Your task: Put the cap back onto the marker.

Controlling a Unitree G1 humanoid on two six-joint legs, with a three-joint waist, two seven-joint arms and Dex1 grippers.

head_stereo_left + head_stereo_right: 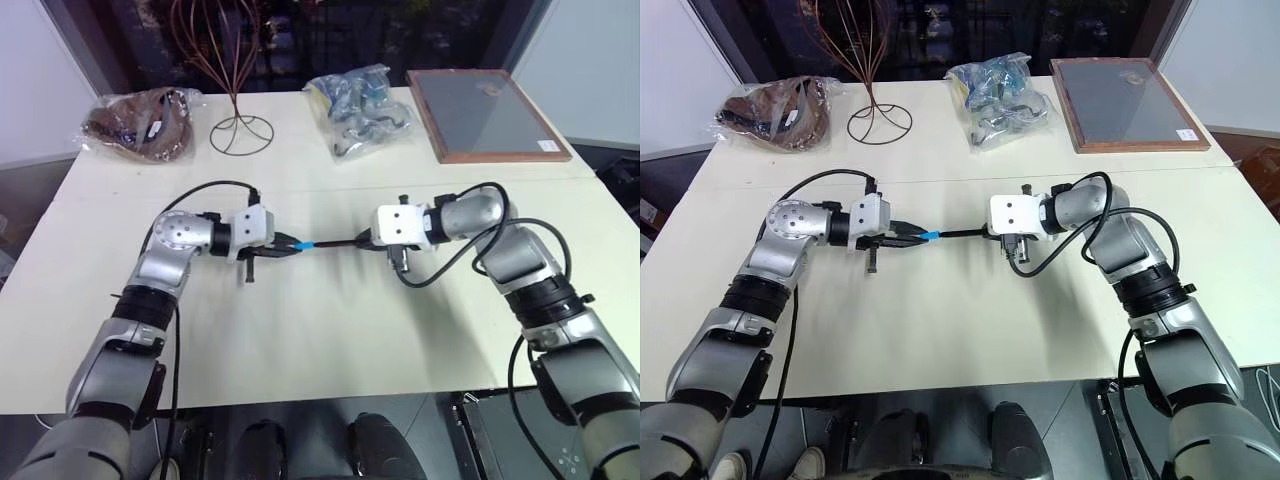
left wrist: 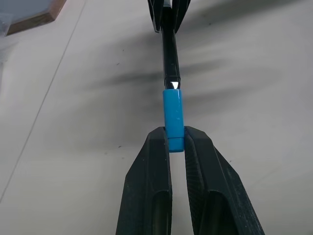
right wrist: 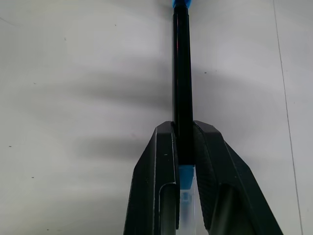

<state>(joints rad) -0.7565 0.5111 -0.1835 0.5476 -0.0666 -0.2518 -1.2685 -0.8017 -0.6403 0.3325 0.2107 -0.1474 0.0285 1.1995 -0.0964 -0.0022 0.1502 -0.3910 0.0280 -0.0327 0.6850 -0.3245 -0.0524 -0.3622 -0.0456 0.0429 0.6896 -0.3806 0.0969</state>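
Left gripper (image 2: 176, 142), two black ribbed fingers (image 2: 149, 186): clenching on the cap (image 2: 173, 117), a tiny bright blue plastic cylinder; pinching only its rear end, the rest of the cylinder projecting beyond the fingertips.

Right gripper (image 3: 183, 128), two black fingers (image 3: 156, 181): clamping the marker (image 3: 182, 73), a thin black pencil-slim pen; gripping near its rear, a small pale bluish end showing between the fingers behind the grip; the long dark barrel running out past the fingertips toward the cap.

Cap and marker: lying along one line in the air above the table (image 1: 330, 340), a broad cream-white flat top; the cap's open mouth meeting the marker's front end, a small bright glint showing at the junction; whether the tip is sitting inside the cap cannot be told.

Both grippers, seen from the head views: facing each other across the cap, the left gripper (image 1: 285, 245) on the cap's left, the right gripper (image 1: 366, 239) well to the cap's right, the marker (image 1: 338, 241) bridging between them.

Surroundings, placed from the cap: a copper-brown wire stand (image 1: 240, 130) with a round base, standing beyond the cap and slightly left; a clear plastic bag of brown items (image 1: 142, 122), lying beyond and far left; a clear bag of blue and grey items (image 1: 362, 108), lying beyond and slightly right; a wood-framed square panel with a dark grey face (image 1: 485, 115), lying beyond and far right.
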